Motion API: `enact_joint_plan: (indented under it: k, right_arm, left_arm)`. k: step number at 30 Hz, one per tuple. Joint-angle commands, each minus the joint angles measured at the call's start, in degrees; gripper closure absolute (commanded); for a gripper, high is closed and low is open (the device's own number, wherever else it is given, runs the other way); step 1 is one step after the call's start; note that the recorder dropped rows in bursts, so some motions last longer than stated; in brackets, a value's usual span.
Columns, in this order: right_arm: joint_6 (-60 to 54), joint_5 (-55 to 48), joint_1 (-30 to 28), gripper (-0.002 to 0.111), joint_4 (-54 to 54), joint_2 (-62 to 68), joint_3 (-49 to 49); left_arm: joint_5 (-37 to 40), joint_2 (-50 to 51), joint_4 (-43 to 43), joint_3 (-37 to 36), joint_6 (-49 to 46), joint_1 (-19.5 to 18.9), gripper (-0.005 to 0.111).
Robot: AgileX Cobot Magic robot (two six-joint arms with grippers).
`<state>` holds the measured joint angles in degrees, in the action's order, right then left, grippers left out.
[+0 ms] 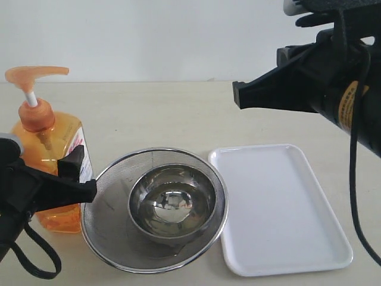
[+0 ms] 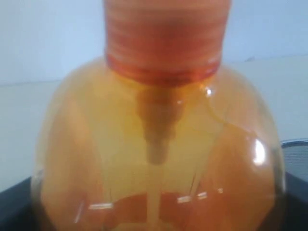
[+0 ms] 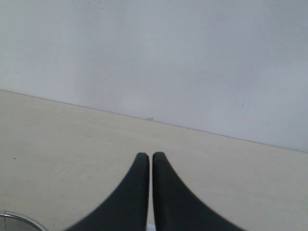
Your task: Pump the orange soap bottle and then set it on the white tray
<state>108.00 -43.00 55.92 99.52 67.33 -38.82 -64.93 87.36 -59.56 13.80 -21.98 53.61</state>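
Orange soap bottle (image 1: 56, 140) stands upright on the table (image 1: 178, 113), at 9 o'clock from the mesh strainer (image 1: 116, 179) and just beside its rim. Pump head is up, nozzle pointing toward 3 o'clock in the exterior view.

Left gripper (image 1: 87, 171) is clamped on the bottle's body, one black finger on each side. In the left wrist view the bottle (image 2: 159, 144) fills the frame, with finger (image 2: 14, 202) edges dark at both lower corners.

Steel bowl (image 1: 143, 205) sits inside the strainer.

White tray (image 1: 280, 202) lies flat at 3 o'clock from the strainer, edges near or touching, can't tell which. Nothing on it, bottle well apart.

Right gripper (image 3: 151, 161) has its fingers pressed together, holding nothing. In the exterior view it (image 1: 238, 95) hangs high at 12 o'clock from the tray, tip pointing toward 9 o'clock.
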Motion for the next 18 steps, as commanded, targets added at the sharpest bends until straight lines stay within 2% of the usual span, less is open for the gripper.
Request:
enact_joint_plan:
  k: [1, 7, 11, 18]
  right_arm:
    - [0.07, -0.31, -0.07, 0.108, 0.42, -0.33, 0.18]
    - [0.07, 0.82, -0.07, 0.108, 0.42, -0.33, 0.18]
    - [0.07, 1.30, -0.07, 0.108, 0.42, -0.33, 0.18]
    - [1.57, 2.09, -0.07, 0.108, 0.42, -0.33, 0.18]
  left_arm:
    - [-1.51, -0.40, 0.71, -0.57, 3.12, -0.77, 0.102]
    - [-1.66, -0.40, 3.54, -3.70, 7.04, -5.02, 0.102]
    - [-1.66, -0.40, 11.17, -5.75, 12.66, -7.86, 0.102]
    - [-1.43, -0.40, 12.74, -5.85, 14.11, -8.10, 0.102]
